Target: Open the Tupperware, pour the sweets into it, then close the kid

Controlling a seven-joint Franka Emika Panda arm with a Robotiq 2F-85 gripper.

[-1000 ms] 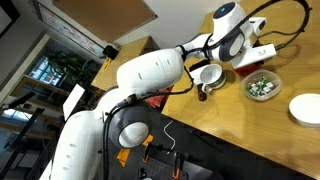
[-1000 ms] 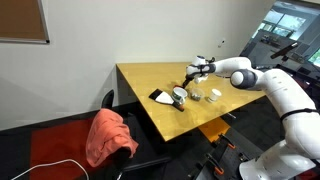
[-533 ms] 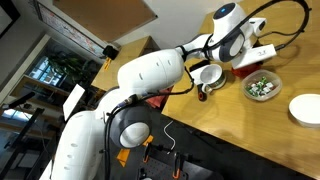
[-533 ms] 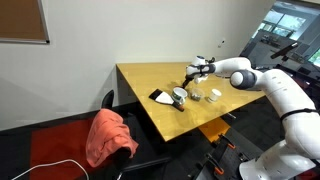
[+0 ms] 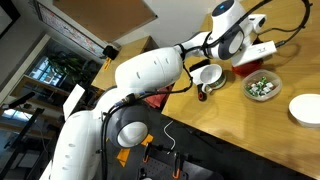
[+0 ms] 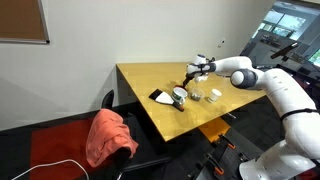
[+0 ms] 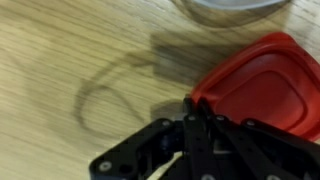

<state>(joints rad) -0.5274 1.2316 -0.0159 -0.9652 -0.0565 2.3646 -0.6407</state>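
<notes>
Wrist view showed the gripper (image 7: pixel 197 118) clamped shut on the near rim of the red lid (image 7: pixel 265 85) (glossy, with softened corners) over the wooden table (image 7: pixel 60 60). In an exterior view, the white mug (image 5: pixel 208 75) and a round tub (image 5: pixel 251 91) holding sweets (image 5: pixel 263 86) stood nearby.

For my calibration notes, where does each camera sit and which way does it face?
Exterior view: behind the robot's base, looking along its arm toward the table.
Exterior view: across the room, facing the table; arm reaches in.
Wrist view: looks down on red lid; end effector at bottom.
Both exterior views share the white mug.
</notes>
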